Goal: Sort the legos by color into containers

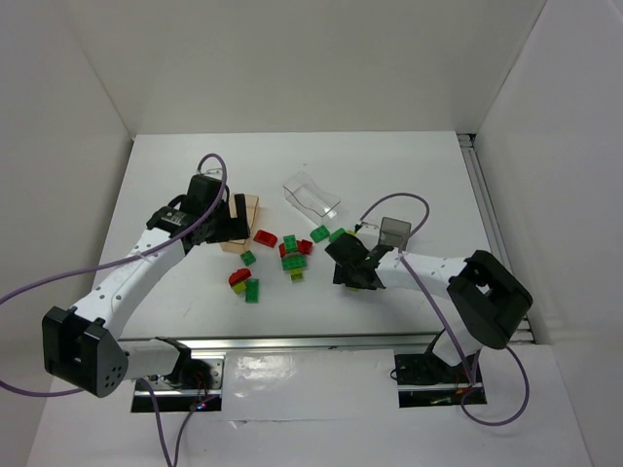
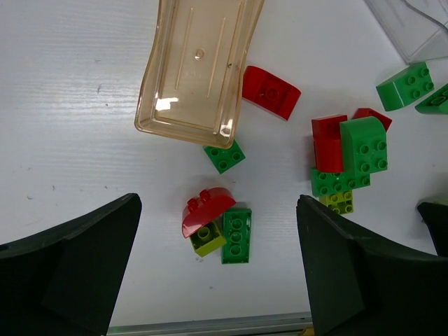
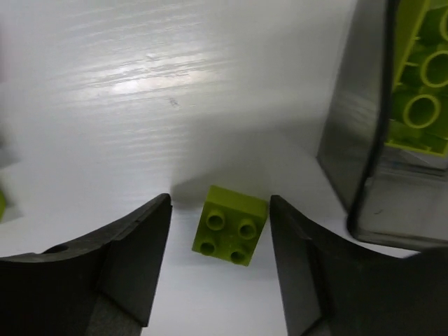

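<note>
Red, green and yellow-green legos lie loose mid-table around a stacked cluster (image 1: 292, 255). My left gripper (image 1: 230, 230) is open and empty, held high over the tan tub (image 1: 247, 208). In the left wrist view the gripper (image 2: 217, 280) frames a red dome brick (image 2: 208, 208), a yellow-green brick (image 2: 208, 238) and a green brick (image 2: 236, 235), below the empty tan tub (image 2: 196, 70). My right gripper (image 1: 343, 265) is low and open. In the right wrist view the gripper (image 3: 218, 210) straddles a yellow-green brick (image 3: 231, 224) without gripping it. The dark grey tub (image 3: 371, 140) stands beside it and holds a yellow-green brick (image 3: 420, 91).
The clear tub (image 1: 311, 197) sits tilted behind the bricks. The dark grey tub (image 1: 393, 232) stands right of them. White walls close in the table on three sides. A metal rail (image 1: 321, 342) runs along the near edge.
</note>
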Available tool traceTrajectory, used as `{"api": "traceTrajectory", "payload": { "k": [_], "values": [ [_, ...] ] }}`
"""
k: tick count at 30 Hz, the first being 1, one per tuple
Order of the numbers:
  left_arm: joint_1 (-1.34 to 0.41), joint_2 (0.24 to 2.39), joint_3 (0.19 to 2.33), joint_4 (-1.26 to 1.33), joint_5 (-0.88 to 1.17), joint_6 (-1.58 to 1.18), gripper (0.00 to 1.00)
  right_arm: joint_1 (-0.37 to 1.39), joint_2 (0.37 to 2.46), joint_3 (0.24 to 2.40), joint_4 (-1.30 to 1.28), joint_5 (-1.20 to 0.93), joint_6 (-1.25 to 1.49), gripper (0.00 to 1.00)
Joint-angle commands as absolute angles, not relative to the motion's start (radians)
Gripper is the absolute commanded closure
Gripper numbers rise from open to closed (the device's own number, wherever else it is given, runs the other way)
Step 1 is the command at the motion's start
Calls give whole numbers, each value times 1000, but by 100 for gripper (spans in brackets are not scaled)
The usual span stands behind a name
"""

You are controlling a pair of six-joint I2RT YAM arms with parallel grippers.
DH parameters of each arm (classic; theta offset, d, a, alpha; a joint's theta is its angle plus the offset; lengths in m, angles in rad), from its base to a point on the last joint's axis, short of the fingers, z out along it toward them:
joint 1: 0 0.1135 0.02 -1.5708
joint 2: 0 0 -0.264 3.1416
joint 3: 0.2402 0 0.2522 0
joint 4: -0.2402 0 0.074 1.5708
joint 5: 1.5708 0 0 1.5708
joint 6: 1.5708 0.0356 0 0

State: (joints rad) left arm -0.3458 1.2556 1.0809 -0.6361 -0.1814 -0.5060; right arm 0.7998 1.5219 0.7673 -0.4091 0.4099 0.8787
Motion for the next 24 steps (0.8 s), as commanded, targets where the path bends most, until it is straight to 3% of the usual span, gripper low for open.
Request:
{"api": "traceTrajectory", "payload": {
  "k": [1,5,15,24],
  "values": [
    [-351,1256,1106,-632,-192,-528,0,840,1551,828,-368,408,879,36],
    [-351,1256,1117,-632,-192,-528,0,879,1569,871,-428,460,908,50],
    [-351,1266,1137,-641,-201,-518,0,913,1516,917,-508,537,908,66],
    [-351,1275,1155,-650,-201,-518,0,809,1419,993,-621,724,845,65]
  ]
}}
